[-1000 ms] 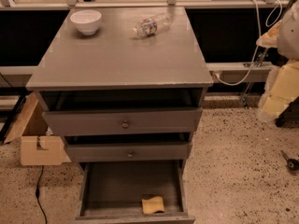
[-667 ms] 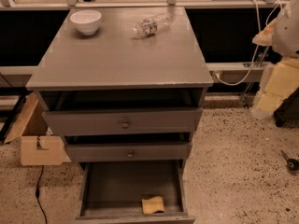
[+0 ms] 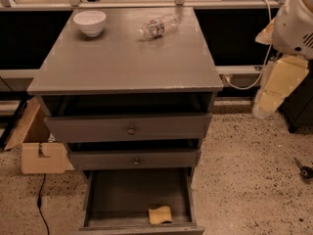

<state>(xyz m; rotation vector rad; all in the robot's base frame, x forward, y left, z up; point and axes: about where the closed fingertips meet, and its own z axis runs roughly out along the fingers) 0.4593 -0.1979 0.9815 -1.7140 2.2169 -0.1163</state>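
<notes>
A grey cabinet point(image 3: 122, 67) with three drawers fills the middle of the camera view. Its bottom drawer point(image 3: 139, 199) is pulled fully out, and a yellow sponge point(image 3: 160, 214) lies near its front edge. The two upper drawers stand slightly ajar. On the top sit a white bowl point(image 3: 89, 22) at the back left and a clear plastic bottle point(image 3: 157, 26) lying on its side at the back centre. My arm point(image 3: 279, 82), white and cream, hangs to the right of the cabinet. My gripper itself is in the picture.
A cardboard box point(image 3: 39, 153) stands on the speckled floor to the left of the cabinet, with a black cable beside it. A white cable point(image 3: 247, 84) and a pale rail run behind, and a small dark object point(image 3: 304, 170) lies on the floor at the right.
My arm has drifted a little to the left, closer to the cabinet's right side. The bowl, bottle, sponge and drawers have not moved.
</notes>
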